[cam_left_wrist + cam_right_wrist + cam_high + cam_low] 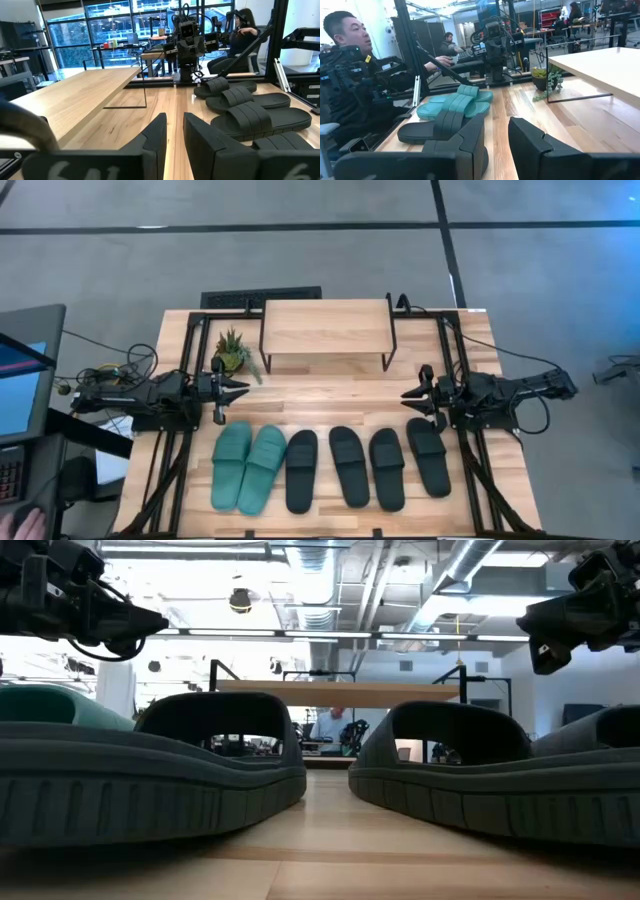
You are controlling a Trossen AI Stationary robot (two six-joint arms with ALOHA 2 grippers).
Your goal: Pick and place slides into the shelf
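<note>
Six slides (330, 468) line the near edge — shelf (326, 328) beyond; left end effector (243, 389) and right end effector (407, 396) narrowly parted.

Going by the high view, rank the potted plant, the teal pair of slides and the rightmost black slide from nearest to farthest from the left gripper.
1. The potted plant, just behind the left gripper, beside the shelf.
2. The teal pair of slides, just in front of it; clearly farther than the plant.
3. The rightmost black slide, across the table, by the right gripper.
</note>
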